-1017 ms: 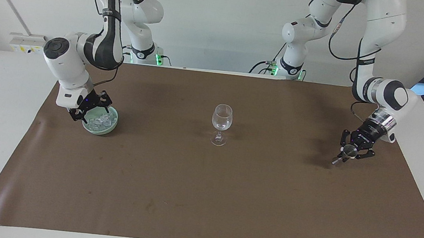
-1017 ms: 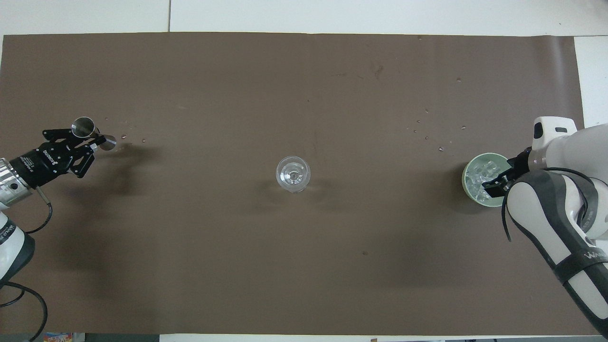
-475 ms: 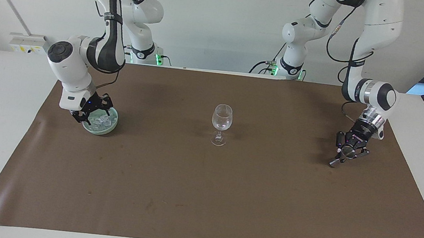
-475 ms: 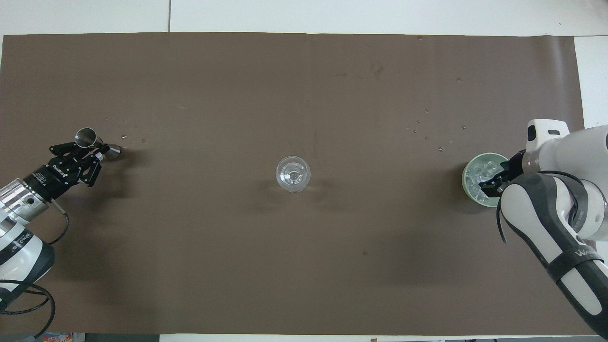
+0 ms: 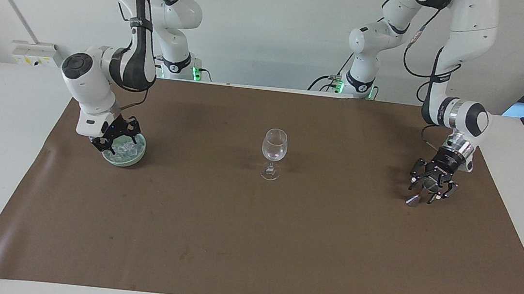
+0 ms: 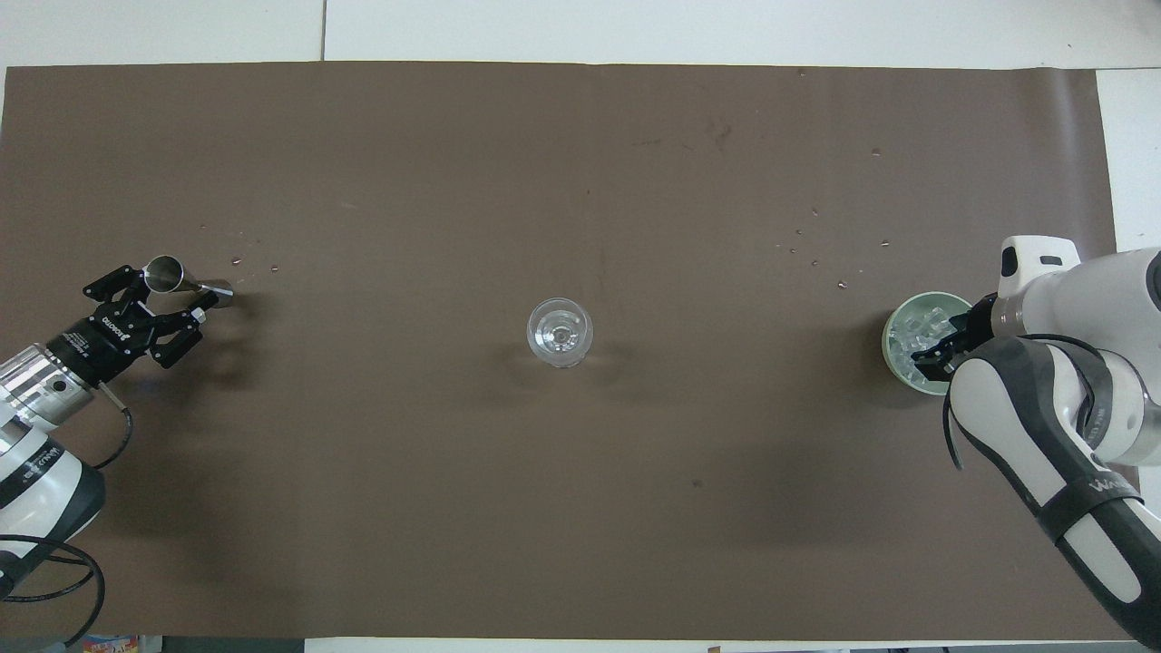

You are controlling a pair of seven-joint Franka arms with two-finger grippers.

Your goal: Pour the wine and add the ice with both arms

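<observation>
A clear wine glass (image 5: 274, 146) (image 6: 560, 332) stands upright at the middle of the brown mat. No wine shows in it. A small metal jigger (image 5: 426, 184) (image 6: 165, 270) has its lower end on the mat toward the left arm's end. My left gripper (image 5: 429, 188) (image 6: 156, 299) is open around its upper cup. A pale green bowl (image 5: 138, 156) (image 6: 892, 349) holds the ice (image 5: 124, 150) (image 6: 912, 331) toward the right arm's end. My right gripper (image 5: 114, 139) (image 6: 943, 343) reaches down into that bowl among the ice.
The brown mat (image 5: 252, 243) covers most of the white table. Small droplets or crumbs (image 6: 238, 261) lie on it beside the jigger, and more (image 6: 812, 240) lie farther from the robots than the bowl.
My left gripper has brought the jigger down to the mat and spread its fingers around it. The right arm has shifted slightly with its gripper still in the bowl.
</observation>
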